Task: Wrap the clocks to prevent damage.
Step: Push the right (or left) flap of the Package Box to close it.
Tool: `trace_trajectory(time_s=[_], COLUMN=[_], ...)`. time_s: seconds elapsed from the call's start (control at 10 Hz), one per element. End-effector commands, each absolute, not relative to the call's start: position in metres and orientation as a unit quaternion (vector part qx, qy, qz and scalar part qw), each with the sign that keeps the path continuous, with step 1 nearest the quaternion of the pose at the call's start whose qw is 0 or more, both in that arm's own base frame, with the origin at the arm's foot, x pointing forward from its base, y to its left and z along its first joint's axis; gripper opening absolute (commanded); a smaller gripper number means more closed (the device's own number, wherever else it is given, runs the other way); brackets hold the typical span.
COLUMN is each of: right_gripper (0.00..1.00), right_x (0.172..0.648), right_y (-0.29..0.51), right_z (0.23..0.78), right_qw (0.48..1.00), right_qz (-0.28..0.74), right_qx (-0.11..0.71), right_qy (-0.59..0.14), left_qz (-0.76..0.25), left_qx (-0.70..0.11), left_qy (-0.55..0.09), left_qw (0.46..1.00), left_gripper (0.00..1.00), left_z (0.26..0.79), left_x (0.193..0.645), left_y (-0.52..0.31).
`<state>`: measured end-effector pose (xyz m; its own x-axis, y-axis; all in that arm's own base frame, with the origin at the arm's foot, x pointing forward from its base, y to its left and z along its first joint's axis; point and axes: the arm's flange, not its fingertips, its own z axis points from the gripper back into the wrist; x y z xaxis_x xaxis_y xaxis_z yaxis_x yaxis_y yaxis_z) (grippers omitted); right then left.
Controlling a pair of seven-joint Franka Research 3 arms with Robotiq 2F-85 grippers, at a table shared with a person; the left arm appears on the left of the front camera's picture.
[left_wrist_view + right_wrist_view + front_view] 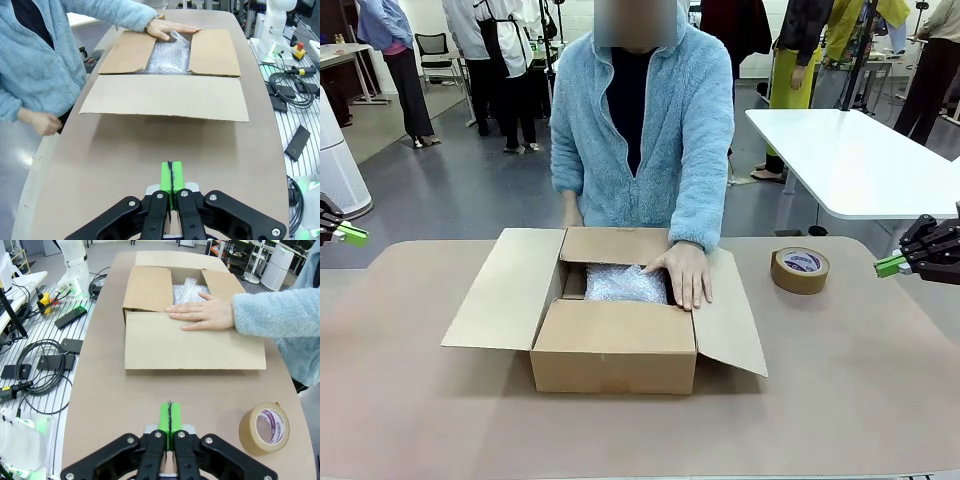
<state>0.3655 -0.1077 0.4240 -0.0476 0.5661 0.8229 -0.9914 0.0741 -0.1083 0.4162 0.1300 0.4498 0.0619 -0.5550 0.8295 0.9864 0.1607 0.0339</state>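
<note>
We see clocks bundle in box, centre of table; person's hand on its flap. Pressed together, empty: left gripper, right gripper, at opposite side edges.

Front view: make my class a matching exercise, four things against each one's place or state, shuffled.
1 bubble-wrap bundle
2 tape roll
3 person's hand
4 left gripper

a shut, by the left end of the table
b inside the open cardboard box
c flat on the table, right of the box
d resting on a box flap

Pairs: 1-b, 2-c, 3-d, 4-a
</note>
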Motion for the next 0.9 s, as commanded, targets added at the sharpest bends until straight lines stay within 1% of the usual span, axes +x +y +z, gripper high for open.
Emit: trace_trajectory(time_s=[0.0,0.1,0.2,0.4,0.5,0.6,0.8], right_gripper=[0.01,0.01,0.01,0.01,0.01,0.01,0.01], right_x=[0.365,0.365,0.365,0.365,0.365,0.365,0.365], right_y=[-0.107,-0.107,-0.107,-0.107,-0.107,-0.107,-0.107], right_z=[0.422,0.422,0.422,0.422,0.422,0.422,0.422], right_qw=[0.628,0.628,0.628,0.628,0.628,0.628,0.628], right_qz=[0.617,0.617,0.617,0.617,0.617,0.617,0.617], right_qx=[0.287,0.287,0.287,0.287,0.287,0.287,0.287], right_qy=[-0.378,-0.378,-0.378,-0.378,-0.378,-0.378,-0.378], left_qz=[-0.578,-0.615,-0.641,-0.659,-0.660,-0.673,-0.676], left_qx=[-0.293,-0.296,-0.277,-0.239,-0.232,-0.224,-0.231], left_qy=[-0.368,-0.343,-0.338,-0.310,-0.305,-0.301,-0.316], left_qw=[0.667,0.646,0.631,0.642,0.647,0.637,0.624], left_gripper=[0.01,0.01,0.01,0.01,0.01,0.01,0.01], left_z=[0.450,0.424,0.405,0.359,0.340,0.324,0.314], left_x=[0.416,0.422,0.424,0.433,0.439,0.443,0.449], left_y=[0.130,0.116,0.097,0.058,0.043,0.027,0.005])
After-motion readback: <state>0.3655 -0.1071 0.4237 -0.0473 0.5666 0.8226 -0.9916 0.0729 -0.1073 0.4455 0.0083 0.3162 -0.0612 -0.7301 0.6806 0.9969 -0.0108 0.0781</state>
